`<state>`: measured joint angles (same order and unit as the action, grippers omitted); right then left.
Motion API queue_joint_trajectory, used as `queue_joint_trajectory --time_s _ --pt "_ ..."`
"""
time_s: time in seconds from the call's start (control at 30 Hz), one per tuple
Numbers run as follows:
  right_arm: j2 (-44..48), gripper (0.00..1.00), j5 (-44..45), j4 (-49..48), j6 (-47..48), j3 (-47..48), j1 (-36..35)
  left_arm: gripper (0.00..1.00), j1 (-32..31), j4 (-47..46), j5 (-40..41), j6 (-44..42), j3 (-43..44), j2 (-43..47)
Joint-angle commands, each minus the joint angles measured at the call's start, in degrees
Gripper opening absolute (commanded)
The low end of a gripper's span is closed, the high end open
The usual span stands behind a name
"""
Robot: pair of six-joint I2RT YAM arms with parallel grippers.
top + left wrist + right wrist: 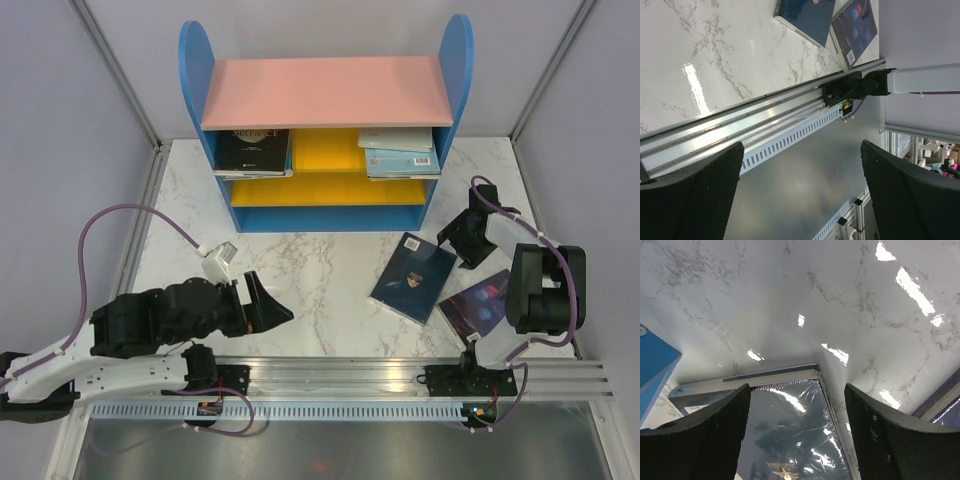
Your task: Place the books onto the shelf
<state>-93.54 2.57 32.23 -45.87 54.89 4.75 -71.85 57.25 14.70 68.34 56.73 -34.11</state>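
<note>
Right gripper [458,240] hovers by far corner of navy paperback [413,277], jaws partly spread, holding nothing. Book flat on marble table [320,270] in front of shelf [325,90], long axis slanting toward shelf — thin, glossy, crinkly-looking cover, gold emblem. I reckon right arm takes it — left gripper [272,300] wide open, empty, well apart.

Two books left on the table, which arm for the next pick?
Right. The right end effector hangs open over a corner of the navy book, near the shelf. The left end effector, open too, sits across the table, far from it.
</note>
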Motion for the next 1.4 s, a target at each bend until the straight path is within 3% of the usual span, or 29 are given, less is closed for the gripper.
queue_joint_trajectory --time_s 0.0,0.3,0.77,0.87,0.93,1.1,1.37 --pt "-2.60 0.80 1.21 -0.94 0.16 1.97 0.17 1.00 -0.22 -0.30 0.94 2.24 1.37 0.80" --pt "-4.12 0.77 -1.51 -1.38 0.08 -0.04 -4.66 1.00 -0.22 -0.56 0.68 2.42 -1.27 -2.88" --pt "12.65 0.76 -9.42 -6.38 -17.50 -17.45 -34.27 1.00 1.27 -13.39 -4.05 -0.04 -15.75 -7.80" --pt "18.27 0.77 -9.17 -4.91 -16.10 -17.02 -34.81 1.00 2.24 -19.27 -8.27 -0.57 -20.58 -11.05" --pt "20.84 0.78 -3.75 1.39 -13.21 -13.44 -34.72 1.00 2.42 -21.82 -10.03 -0.83 -22.27 -12.91" --pt "25.15 0.81 0.95 8.29 -4.76 -12.34 -34.55 1.00 3.12 -31.31 -9.78 -0.66 -27.63 -14.50" --pt "28.41 0.82 -8.62 -5.50 -5.73 -29.13 -33.32 1.00 8.48 -44.77 -8.99 2.86 -37.22 -14.22"
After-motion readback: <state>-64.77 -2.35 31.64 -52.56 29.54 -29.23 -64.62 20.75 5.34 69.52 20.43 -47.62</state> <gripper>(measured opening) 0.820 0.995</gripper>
